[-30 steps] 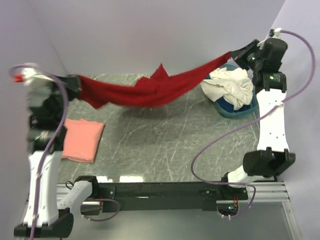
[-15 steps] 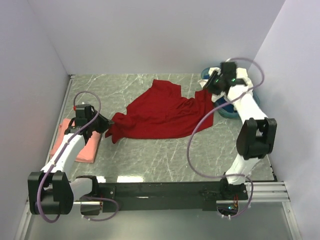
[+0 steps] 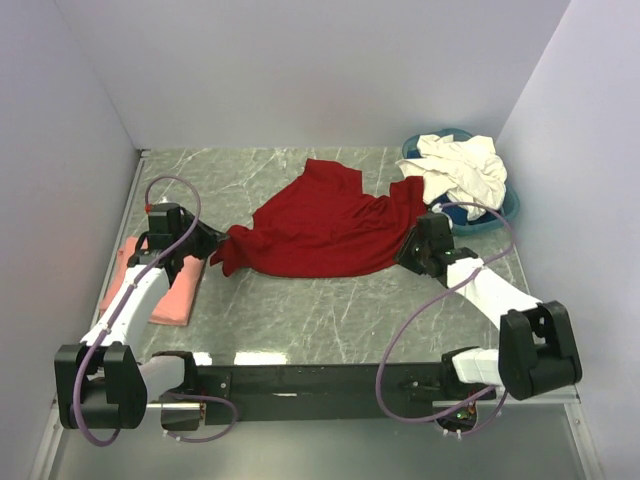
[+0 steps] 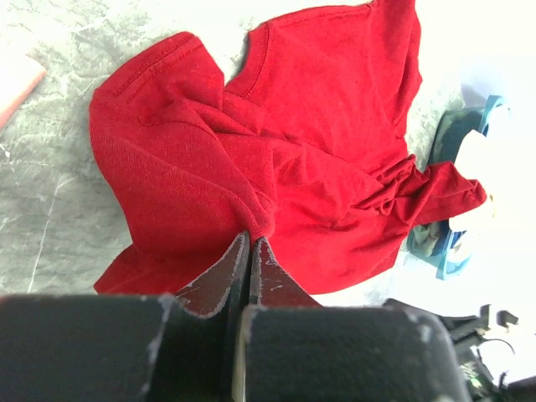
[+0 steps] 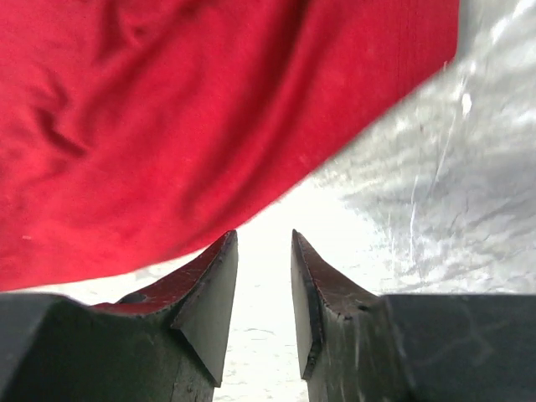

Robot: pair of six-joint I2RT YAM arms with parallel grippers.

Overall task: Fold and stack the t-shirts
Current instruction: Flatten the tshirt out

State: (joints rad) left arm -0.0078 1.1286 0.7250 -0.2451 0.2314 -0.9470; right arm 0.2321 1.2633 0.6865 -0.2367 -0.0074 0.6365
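The right hand (image 3: 408, 250) has left the far right corner, where it gripped the shirt half a second ago, and has come down to the near right hem of the crumpled deep red cloth t-shirt (image 3: 320, 225). The left hand (image 3: 212, 245) has hardly shifted.

The red shirt lies spread in loose folds on the grey marbled tabletop (image 3: 330, 310), around the middle and reaching toward the far edge. The left hand's two fingers are pressed together on a fold at the shirt's left edge, as the left wrist view shows. The right hand's fingers stand a narrow gap apart with nothing between them, their tips just short of the red hem.

A folded salmon-pink cloth t-shirt (image 3: 185, 292) lies flat by the left edge, partly under the left arm. In the far right corner a heap of cream-white cloth t-shirts (image 3: 462, 170) sits in a round blue plastic basin (image 3: 508, 205).
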